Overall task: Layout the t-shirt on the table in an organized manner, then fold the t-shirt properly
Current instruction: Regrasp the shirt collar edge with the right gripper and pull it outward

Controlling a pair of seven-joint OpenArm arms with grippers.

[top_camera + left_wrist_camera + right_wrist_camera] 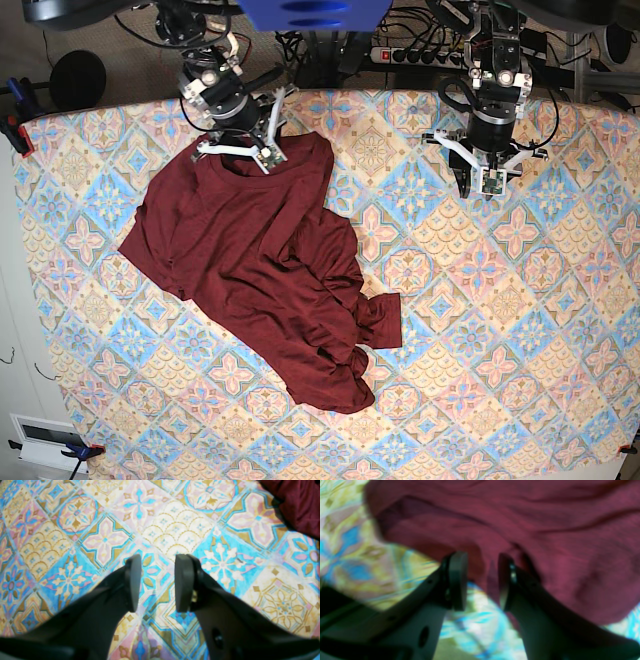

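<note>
Right gripper (480, 580), jaws parted, straddles the rumpled maroon knit t-shirt's (265, 275) far edge; left gripper (157, 582), released, hovers over the pastel diamond-tiled table (520, 300).

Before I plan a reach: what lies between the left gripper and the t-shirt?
Only bare table, in the base view, between left gripper and t-shirt.

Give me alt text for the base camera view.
A crumpled maroon t-shirt lies left of center on the table with its pastel tile pattern. The right end effector sits at its collar; the open left end effector hovers over bare cloth.
</note>
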